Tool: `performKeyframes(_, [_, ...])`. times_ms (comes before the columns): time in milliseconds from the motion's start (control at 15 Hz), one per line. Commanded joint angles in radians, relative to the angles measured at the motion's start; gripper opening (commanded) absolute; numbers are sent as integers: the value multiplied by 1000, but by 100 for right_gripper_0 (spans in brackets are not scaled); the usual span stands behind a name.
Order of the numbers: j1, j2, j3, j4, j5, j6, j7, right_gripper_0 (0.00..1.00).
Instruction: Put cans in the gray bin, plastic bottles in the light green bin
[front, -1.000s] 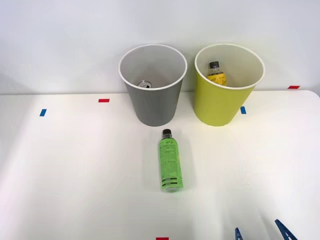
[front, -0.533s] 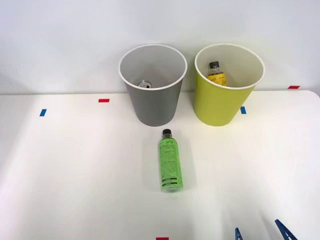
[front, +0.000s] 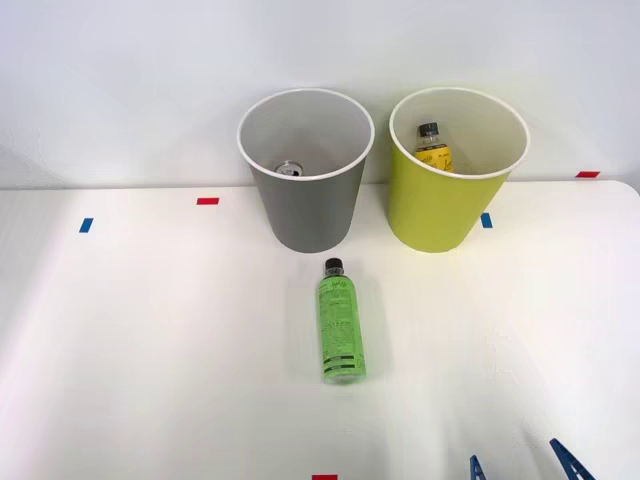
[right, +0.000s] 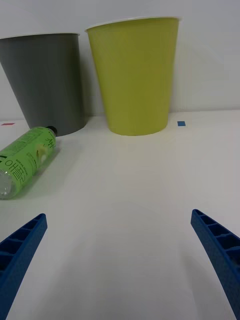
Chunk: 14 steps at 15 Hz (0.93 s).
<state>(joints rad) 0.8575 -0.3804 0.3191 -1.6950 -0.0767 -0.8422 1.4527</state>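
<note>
Right gripper (front: 523, 462) spread wide and holding nothing, its 2 blue ribbed fingers (right: 20, 250) low over the white tabletop (front: 150, 330) at the near right edge of the front view. Well apart from the slim bright green plastic bottle (front: 340, 325), lying on its side on the tabletop with black cap pointing toward the bins, clear base toward the robot. Just behind the cap, near but not touching: round tapered gray plastic bin (front: 305, 170) with white rim and white inside, upright, holding 1 small metal can (front: 289, 169), silvery top with pull tab visible at the bottom. Beside it on the robot's right, apart from it: round tapered yellow-green plastic bin (front: 455, 170) with white rim, upright, with a black-capped yellow-label bottle (front: 432, 146) inside. Small red and blue tape marks (front: 207, 201) scattered on the tabletop.
</note>
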Motion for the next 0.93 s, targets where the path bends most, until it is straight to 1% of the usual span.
performKeyframes(67, [0,0,0,0,0,0,0,100])
performKeyframes(467, [0,0,0,0,0,0,0,100])
performKeyframes(533, [-15,14,3,29,0,18,0,100])
performKeyframes(667, [-17,29,8,35,-5,6,3,100])
performKeyframes(800, [-18,28,5,20,0,5,11,100])
performKeyframes(933, [-35,8,5,9,6,21,21,100])
